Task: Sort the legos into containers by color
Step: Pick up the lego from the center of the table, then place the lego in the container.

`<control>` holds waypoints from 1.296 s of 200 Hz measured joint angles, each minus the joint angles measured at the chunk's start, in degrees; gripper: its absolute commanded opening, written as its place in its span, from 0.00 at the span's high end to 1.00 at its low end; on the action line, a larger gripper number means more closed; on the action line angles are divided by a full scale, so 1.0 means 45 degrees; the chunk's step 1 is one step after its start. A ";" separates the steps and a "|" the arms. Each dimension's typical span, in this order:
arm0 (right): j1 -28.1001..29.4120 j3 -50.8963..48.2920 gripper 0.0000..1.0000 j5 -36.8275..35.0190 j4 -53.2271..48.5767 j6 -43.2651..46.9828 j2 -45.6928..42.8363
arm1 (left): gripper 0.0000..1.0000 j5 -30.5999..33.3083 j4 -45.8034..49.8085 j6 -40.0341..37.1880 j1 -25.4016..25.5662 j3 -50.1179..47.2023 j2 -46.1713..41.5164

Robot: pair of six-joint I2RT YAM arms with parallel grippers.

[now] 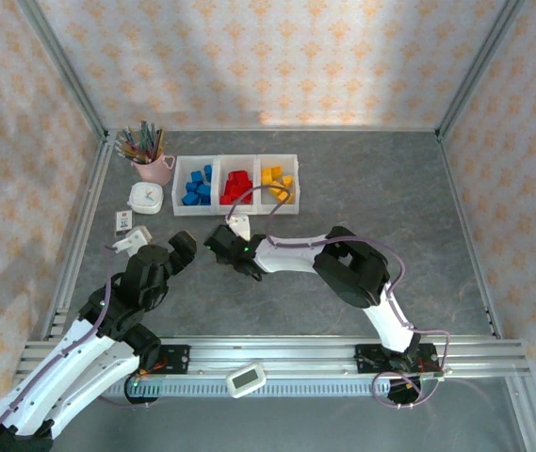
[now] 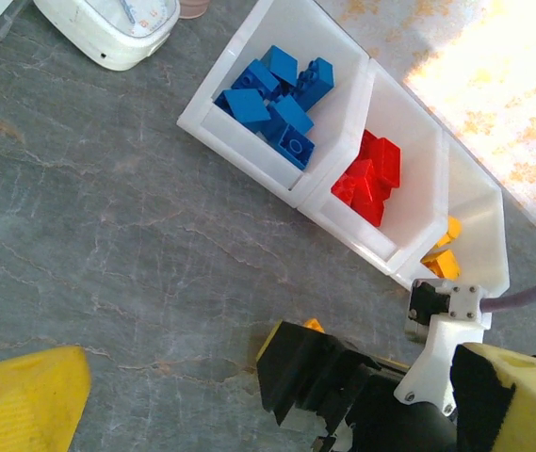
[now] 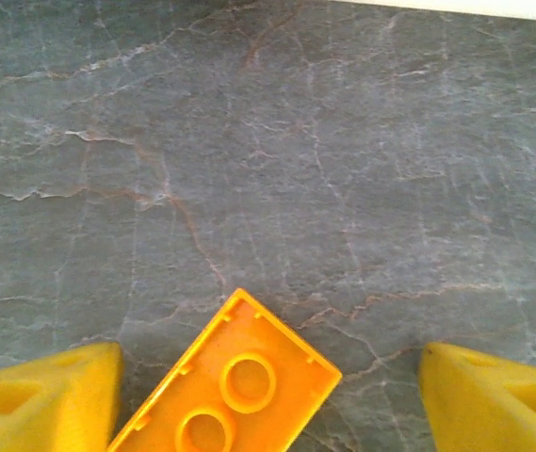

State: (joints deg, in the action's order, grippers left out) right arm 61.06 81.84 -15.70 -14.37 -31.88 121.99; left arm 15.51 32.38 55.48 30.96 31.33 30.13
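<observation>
- The three containers point(image 1: 215, 209) stand joined in a row at the back of the tabletop point(image 1: 418, 207), each translucent white and square.
- In the top view the left bin holds the blue legos point(image 1: 197, 186), the middle bin the red legos point(image 1: 235, 186), and the right bin the yellow-orange legos point(image 1: 278, 182).
- One loose yellow-orange lego point(image 3: 230, 386) lies on the tabletop in front of the bins, hollow underside up, with two round tubes showing.
- The right hand point(image 1: 220, 243) is low over the tabletop, just in front of the middle bin.
- Its jaws stand well apart with the loose brick between them. One of its fingers point(image 3: 46, 395) is just beside the brick's corner and the other is clearly apart from it, so the brick is not gripped.
- The left hand point(image 1: 181, 250) hovers near the right hand, to its left, and points toward the bins.
- Its jaws are spread to their widest and have nothing between them.
- A pink cup point(image 1: 153, 168) of pencils stands left of the blue bin, and a white dial device point(image 1: 145, 198) sits just in front of the cup.
</observation>
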 measured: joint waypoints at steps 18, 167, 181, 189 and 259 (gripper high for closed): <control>0.0034 -0.0097 0.29 -0.0170 -0.0243 -0.0024 -0.0141 | 0.01 -0.0005 0.0000 0.0000 0.0000 0.0000 0.0000; 0.0034 -0.1049 0.63 0.0340 -0.1137 -0.0248 -0.0937 | 0.01 -0.0058 -0.0049 -0.0005 0.0000 0.0000 0.0423; 0.0034 -0.1049 0.66 0.0403 -0.1093 -0.0214 -0.0937 | 0.01 -0.0063 -0.0068 -0.0005 0.0000 0.0000 0.0423; 0.0034 -0.1049 0.67 0.0432 -0.1044 -0.0204 -0.0937 | 0.01 -0.0063 -0.0068 -0.0005 0.0000 0.0000 0.0423; -0.0748 -0.1059 0.68 0.0568 -0.0928 0.0709 -0.2628 | 0.01 -0.0248 -0.0505 -0.0175 0.0000 0.0015 0.1005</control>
State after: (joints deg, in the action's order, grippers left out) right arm 57.69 77.08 -13.15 -18.55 -28.69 110.17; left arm 14.39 30.11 54.70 30.96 31.40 34.65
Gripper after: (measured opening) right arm 0.321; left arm 0.992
